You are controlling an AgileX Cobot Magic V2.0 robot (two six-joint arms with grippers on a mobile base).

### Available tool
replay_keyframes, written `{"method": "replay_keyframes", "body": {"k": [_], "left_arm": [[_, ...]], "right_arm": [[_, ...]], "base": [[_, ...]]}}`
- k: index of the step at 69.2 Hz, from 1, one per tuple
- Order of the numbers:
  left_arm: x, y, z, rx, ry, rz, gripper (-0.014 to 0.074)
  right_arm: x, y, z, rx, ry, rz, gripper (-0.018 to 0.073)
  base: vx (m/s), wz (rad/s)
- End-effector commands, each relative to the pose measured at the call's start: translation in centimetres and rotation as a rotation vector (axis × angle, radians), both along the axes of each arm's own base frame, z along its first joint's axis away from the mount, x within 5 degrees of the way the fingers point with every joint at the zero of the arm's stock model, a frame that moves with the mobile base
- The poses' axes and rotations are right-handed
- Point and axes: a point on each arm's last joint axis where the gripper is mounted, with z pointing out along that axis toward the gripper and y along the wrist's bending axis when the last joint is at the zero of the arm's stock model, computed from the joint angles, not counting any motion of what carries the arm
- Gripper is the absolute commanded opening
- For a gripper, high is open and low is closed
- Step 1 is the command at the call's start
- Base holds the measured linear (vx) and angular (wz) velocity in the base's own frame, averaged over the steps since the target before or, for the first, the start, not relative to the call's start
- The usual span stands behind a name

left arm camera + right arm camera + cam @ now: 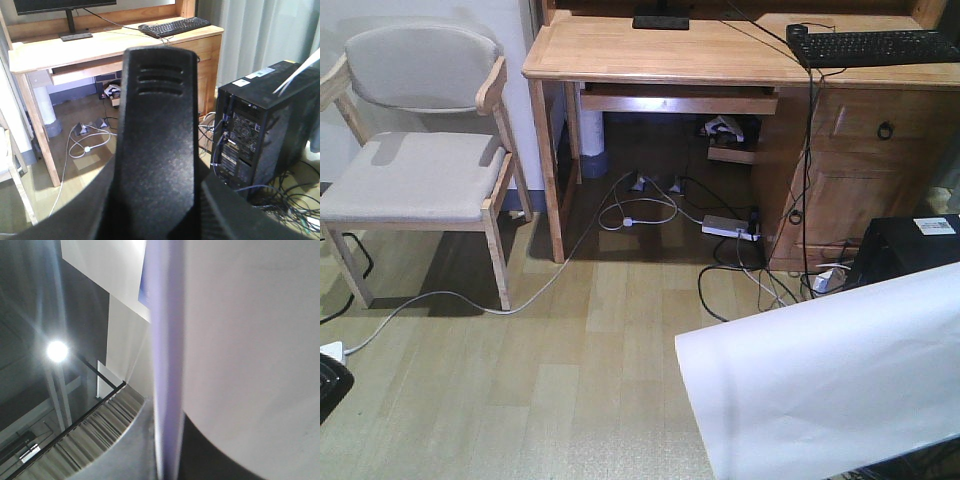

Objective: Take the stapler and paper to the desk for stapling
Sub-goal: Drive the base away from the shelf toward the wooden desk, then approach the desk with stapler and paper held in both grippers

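Currently your plain white paper sheets (830, 370) hang aloft, well short of the wide light-wood desk (650, 50). Slotted black stapler (157, 130), probably, fills the left wrist view. Jaw states, both arms: closed on what they hold. Delivery and stapling pending.

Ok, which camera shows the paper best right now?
The exterior front view: the paper shows as a broad white sheet, lower right. The right wrist view has it blurred, close up; the left wrist view catches only a thin edge.

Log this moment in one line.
stage: facing desk, not reached | left: stapler apparently gripped, fills wrist view | right: paper aloft, hand hidden
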Motion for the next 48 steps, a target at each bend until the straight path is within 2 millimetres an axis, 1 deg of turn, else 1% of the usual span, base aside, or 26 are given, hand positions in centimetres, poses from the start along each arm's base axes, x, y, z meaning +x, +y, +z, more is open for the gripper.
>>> {"method": "replay_keyframes", "body": {"k": [1,48], "left_arm": [[-0.03,-0.04,2.01,-0.075,-0.122,-0.008,-0.0006],[-0.03,-0.04,2.01,-0.075,-0.122,-0.008,-0.0006]], "right_arm": [[-0.23,0.01,1.21,0.018,-0.077,0.007,-0.0002],[-0.23,0.02,1.22,0.019,-0.079,0.007,-0.0002]], "base": [[0.12,0.00],[0.16,-0.08]]}}
